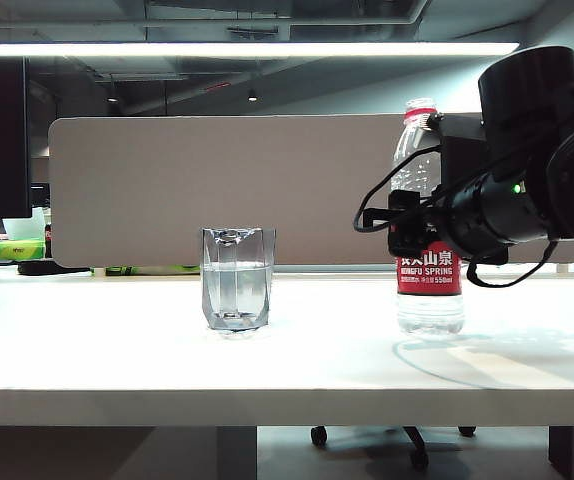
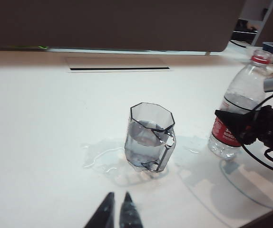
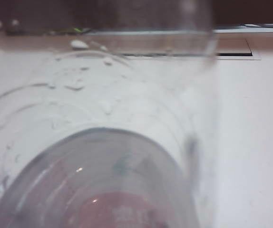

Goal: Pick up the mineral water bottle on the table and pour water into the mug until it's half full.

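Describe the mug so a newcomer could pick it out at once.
On the white table, left of the mineral water bottle that the right gripper holds, stands the mug. It is the short, faceted, grey-tinted clear one with a handle, water inside, a puddle beside it.

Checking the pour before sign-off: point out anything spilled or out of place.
Water is puddled on the table around the base of the mug, spreading mainly to one side of it. The mineral water bottle stands upright in the right end effector. Nothing else looks odd.
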Robot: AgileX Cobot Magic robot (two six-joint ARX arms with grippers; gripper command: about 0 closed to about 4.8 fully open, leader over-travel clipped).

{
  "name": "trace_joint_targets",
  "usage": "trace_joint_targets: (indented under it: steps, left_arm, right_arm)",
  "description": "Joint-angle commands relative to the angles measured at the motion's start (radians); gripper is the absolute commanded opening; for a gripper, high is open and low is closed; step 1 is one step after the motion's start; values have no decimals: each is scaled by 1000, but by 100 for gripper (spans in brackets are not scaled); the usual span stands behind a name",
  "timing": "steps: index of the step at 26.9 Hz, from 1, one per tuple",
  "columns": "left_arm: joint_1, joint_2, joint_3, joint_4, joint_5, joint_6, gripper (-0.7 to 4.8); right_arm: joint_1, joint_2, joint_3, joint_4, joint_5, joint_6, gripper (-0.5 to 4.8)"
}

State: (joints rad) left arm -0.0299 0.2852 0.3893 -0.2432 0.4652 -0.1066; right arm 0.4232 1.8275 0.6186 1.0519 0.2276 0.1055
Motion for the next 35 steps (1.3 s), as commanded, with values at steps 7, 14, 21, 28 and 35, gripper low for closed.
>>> trace_joint_targets:
  steps: [7,14,21,28,35]
  left_arm:
    - [0,0,8,17,-58,2,21]
    - [0,0,8,49,-185,2,21]
    - [0,-54,8,139,-269,-6,17]
    - [1,-282,7,28,-378,-35,12]
    - [2,-267,-35,5,-429,-14,12]
  right_arm:
    - [1,15,3,-23,-2,3,407]
    - [1,-2,-2,-30,-5,3,479]
    - [1,-114,-113,-30,2,-4,479]
    - [1,-269,-245,-30,6,-4,479]
    - [3,-326,-278,-31,-30,3,479]
